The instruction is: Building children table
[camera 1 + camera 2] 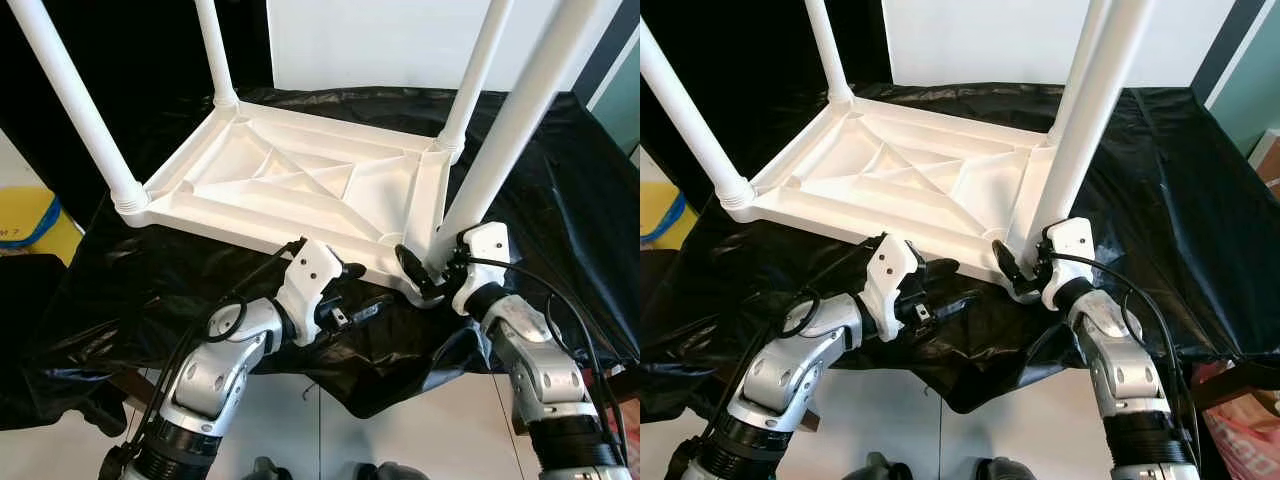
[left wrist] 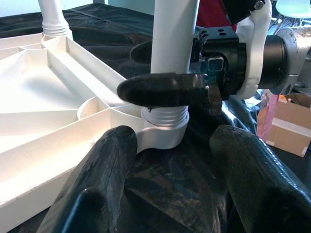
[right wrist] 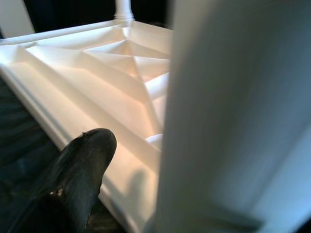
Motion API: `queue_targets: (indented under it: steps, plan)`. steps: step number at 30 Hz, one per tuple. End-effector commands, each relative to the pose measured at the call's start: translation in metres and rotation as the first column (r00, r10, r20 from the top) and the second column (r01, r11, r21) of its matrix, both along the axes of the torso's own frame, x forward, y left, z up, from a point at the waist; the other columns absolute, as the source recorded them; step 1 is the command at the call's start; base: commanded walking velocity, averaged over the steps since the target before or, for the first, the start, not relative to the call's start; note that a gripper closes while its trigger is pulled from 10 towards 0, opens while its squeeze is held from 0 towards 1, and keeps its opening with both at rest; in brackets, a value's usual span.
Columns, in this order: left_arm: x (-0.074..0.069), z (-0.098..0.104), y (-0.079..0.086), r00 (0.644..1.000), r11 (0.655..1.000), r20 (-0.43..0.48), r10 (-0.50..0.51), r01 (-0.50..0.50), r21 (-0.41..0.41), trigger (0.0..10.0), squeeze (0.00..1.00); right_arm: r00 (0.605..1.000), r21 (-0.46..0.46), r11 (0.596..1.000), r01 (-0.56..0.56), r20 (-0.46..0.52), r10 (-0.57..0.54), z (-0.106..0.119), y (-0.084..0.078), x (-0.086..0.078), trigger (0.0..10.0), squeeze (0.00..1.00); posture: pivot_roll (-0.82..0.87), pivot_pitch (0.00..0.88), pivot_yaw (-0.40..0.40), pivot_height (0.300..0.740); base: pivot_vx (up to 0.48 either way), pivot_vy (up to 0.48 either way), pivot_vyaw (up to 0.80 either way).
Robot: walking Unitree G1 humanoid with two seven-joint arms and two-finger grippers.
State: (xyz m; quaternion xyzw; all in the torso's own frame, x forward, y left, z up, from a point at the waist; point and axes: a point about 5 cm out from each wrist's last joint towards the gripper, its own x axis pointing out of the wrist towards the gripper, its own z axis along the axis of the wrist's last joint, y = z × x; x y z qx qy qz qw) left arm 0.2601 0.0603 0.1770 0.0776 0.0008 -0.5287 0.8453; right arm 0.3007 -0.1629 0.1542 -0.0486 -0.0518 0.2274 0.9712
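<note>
On the black sheet [image 1: 560,180], the right gripper [image 1: 418,272] is open around the near leg [image 1: 500,150] of the upturned table [image 1: 300,185], while the left gripper [image 1: 345,290] rests beside it, fingers apart.

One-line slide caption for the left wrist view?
Right claw stands open around the white table leg just above its threaded socket, while the open left claw waits nearby.

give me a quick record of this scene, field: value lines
table top: white table top upside down on the black sheet
legs: four white legs standing up, one at each corner
right claw: right claw open around near right leg, low by its socket
left claw: left claw open, over the sheet beside that socket, touching nothing
</note>
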Motion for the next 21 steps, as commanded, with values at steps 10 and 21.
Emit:
queue_targets:
  steps: [10, 21]
  plan:
    - [-0.001, 0.001, 0.0, 1.0, 1.0, 0.006, 0.013, -0.013, -0.005, 10.0, 0.0, 0.997, -0.054, 0.996, -0.069, -0.041, 0.066, -0.013, 0.004, 0.006, 0.0, 0.0, -0.09, 0.09, -0.022, 0.74, 0.0, 0.0, 0.0]
    - [-0.003, -0.001, 0.002, 1.0, 1.0, -0.001, 0.017, -0.017, -0.001, 10.0, 0.0, 0.996, -0.035, 0.998, -0.055, -0.07, 0.052, -0.022, 0.001, 0.003, 10.0, 0.0, -0.09, 0.1, -0.021, 0.74, 0.0, 0.0, 0.0]
